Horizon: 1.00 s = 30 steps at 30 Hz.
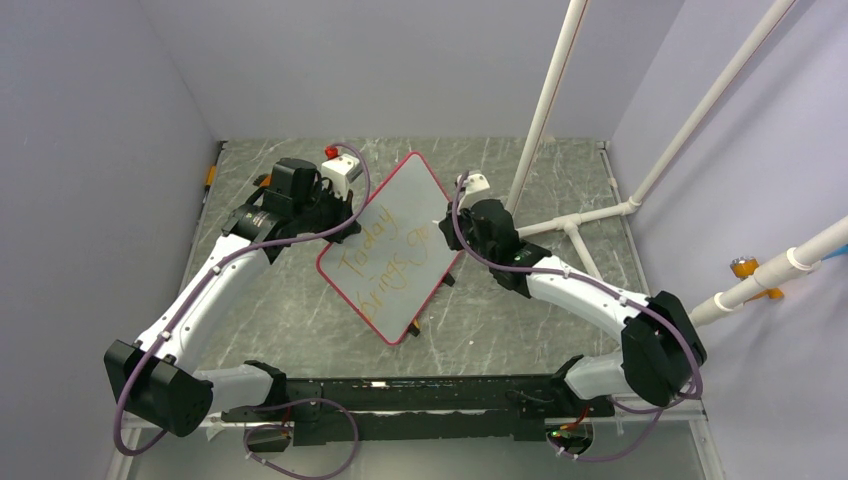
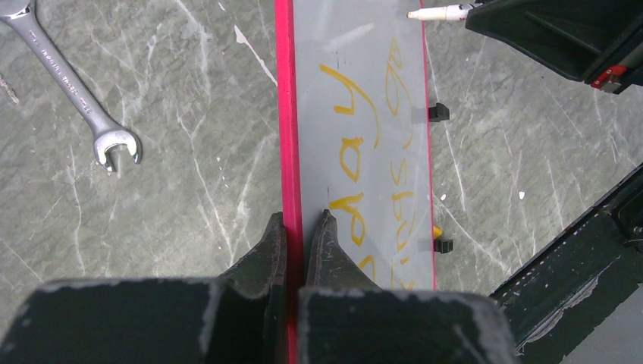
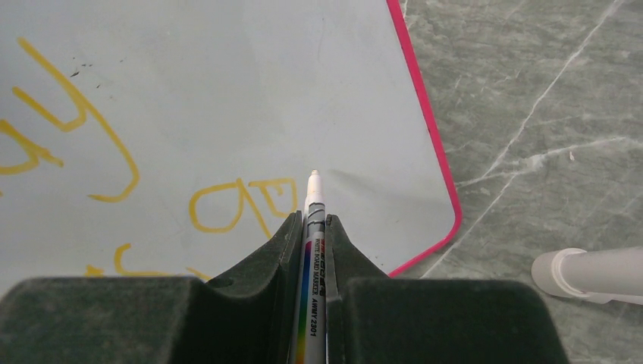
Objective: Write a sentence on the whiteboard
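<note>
Whiteboard (image 1: 415, 195) mid-frame in top view, set cornerwise. Left gripper (image 2: 303, 220) clamped on its red edge; right gripper (image 3: 311, 220) pinching marker (image 3: 313, 265). Sentence (image 1: 385, 262) looks unfinished, tip just right of last letter. Pin board firmly, use light even strokes.

We see the whiteboard (image 1: 410, 195) set cornerwise over the table (image 1: 300, 320), the sentence (image 1: 385, 255) in orange, the left arm (image 1: 215, 275) and the right arm (image 1: 580, 290) flanking it.
</note>
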{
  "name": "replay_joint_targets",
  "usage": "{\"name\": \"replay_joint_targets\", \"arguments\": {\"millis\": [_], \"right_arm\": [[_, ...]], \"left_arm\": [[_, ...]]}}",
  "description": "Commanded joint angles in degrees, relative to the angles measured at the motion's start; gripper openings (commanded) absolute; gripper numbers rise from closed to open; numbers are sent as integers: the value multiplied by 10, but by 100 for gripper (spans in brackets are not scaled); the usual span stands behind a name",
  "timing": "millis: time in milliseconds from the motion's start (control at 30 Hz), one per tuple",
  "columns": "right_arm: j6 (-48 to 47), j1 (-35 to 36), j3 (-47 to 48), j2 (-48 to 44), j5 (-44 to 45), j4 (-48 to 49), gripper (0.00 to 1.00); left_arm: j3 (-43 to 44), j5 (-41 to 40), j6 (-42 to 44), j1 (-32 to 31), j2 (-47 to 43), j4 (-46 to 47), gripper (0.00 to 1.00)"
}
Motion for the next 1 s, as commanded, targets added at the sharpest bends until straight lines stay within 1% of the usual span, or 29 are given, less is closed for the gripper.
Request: {"name": "replay_joint_targets", "arguments": {"millis": [0, 967], "right_arm": [[5, -7, 35, 8, -3, 22, 0], [9, -31, 48, 34, -36, 35, 0]], "left_arm": [[-11, -111, 91, 4, 11, -48, 0], [-12, -110, 91, 4, 14, -47, 0]]}}
